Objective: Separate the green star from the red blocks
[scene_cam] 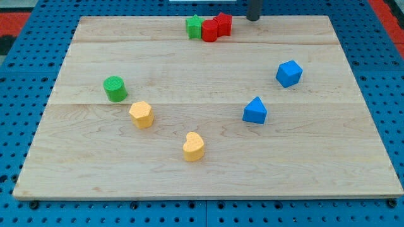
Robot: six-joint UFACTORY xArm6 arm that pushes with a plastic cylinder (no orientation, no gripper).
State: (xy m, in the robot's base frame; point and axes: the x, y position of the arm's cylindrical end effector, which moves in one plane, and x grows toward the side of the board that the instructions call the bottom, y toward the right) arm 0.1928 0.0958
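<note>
Bright, even overhead light falls across the pale wooden board (208, 151), with a soft sheen on its left side. Blocks cast only short, faint shadows. Focus looks slightly soft throughout, perhaps from low resolution.

- On a pale wooden board (208, 145) over blue pegboard (19, 75), a green star block (194, 26) touches the nearer of two touching red blocks (216, 27) at the view's top edge.
- The dark rod's tip (253, 18) stands just right of the red pair, apart.
- A green cylinder (115, 89) and yellow hexagon block (141, 114) sit left; a yellow heart block (194, 147) lies below centre.
- A blue cube (289, 73) and blue triangular block (255, 111) sit right.
</note>
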